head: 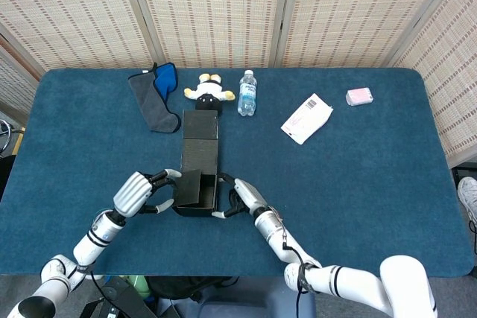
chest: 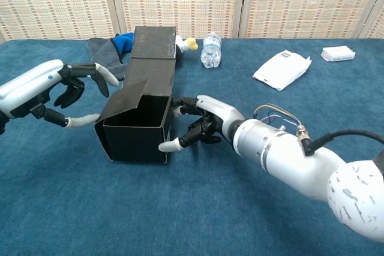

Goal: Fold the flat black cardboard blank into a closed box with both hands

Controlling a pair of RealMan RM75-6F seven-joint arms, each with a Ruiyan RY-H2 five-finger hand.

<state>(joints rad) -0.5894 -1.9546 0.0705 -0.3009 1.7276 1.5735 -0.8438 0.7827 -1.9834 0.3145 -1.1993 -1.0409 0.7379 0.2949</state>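
Black cardboard box (chest: pixel 137 127) stands upright on the table; top open (side flap tilted inward).

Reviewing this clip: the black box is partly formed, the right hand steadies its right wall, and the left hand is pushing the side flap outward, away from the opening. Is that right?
Not quite. The side flap tilts inward over the opening, not outward, as the chest view shows. The rest holds: the black box is partly formed, the right hand rests against its right wall, and the left hand is at the flap side.

Black cardboard box (head: pixel 197 184) on blue table (head: pixel 358 176), left robot hand (head: pixel 138 193) and right robot hand (head: pixel 242 196) touching its sides
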